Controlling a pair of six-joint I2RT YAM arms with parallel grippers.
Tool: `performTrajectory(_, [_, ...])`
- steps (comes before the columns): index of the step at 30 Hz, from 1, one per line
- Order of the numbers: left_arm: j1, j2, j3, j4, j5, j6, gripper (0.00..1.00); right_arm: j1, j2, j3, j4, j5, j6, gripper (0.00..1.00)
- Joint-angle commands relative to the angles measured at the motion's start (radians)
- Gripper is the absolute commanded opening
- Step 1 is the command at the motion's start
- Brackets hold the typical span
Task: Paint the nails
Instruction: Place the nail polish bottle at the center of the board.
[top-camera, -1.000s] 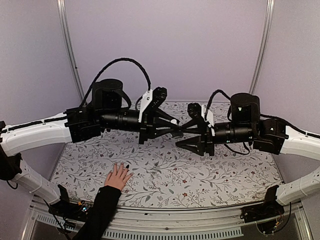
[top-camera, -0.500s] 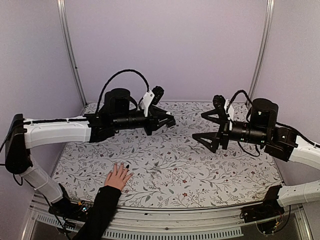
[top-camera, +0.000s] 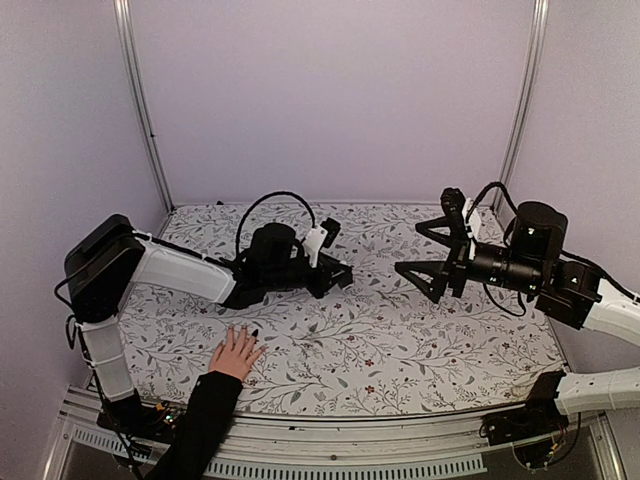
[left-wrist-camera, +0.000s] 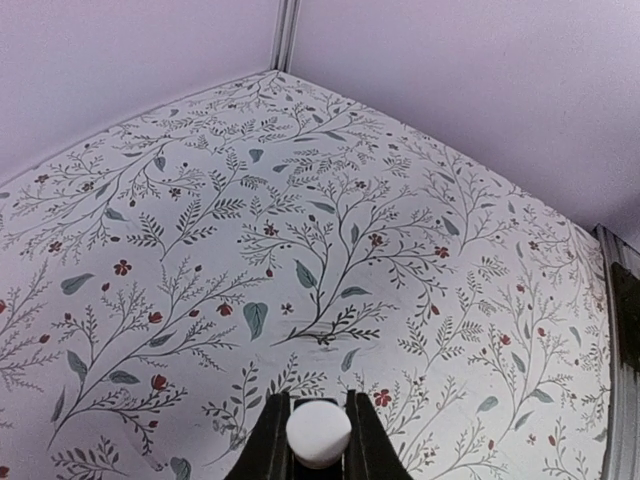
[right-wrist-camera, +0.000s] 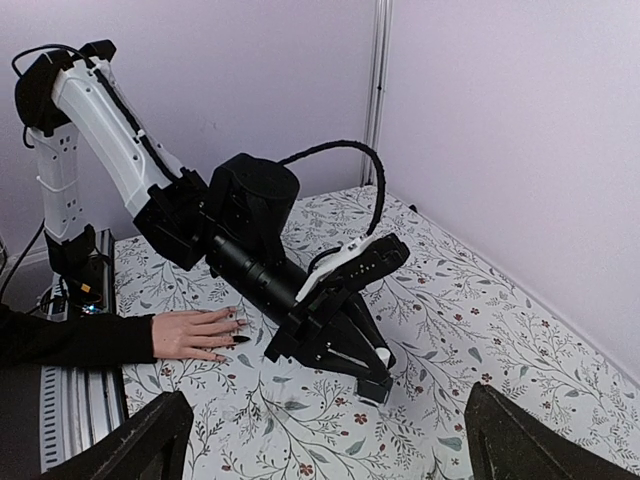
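1. Table, covered in a floral-print cloth.
2. Left arm, reaching low over the middle of the cloth. We log its gripper as pinching a small white cap between the fingertips; what hangs under the cap we cannot tell.
3. Right arm, raised over the right side of the table. We log its gripper with the fingers spread wide and holding nothing, well apart from the left gripper.
4. Human hand in a black sleeve, lying flat near the front left edge, fingers spread.
5. The nails, at the fingertips of that hand. We note dark polish on only one. They lie near the left gripper, untouched by it.
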Motion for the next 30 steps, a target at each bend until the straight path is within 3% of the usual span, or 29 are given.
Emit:
performTrajectory(1, [0.004, 0.070, -0.013, 0.166, -0.036, -0.049, 0.00, -0.003, -0.025, -0.017, 0.027, 0.019, 0.013, 0.99])
performTrajectory(21, [-0.007, 0.248, 0.009, 0.231, -0.076, -0.051, 0.00, -0.003, -0.014, -0.013, 0.029, 0.016, 0.008, 0.99])
performTrajectory(30, [-0.009, 0.257, 0.004, 0.232, -0.075, -0.044, 0.13, -0.003, -0.006, -0.008, 0.029, 0.017, 0.009, 0.99])
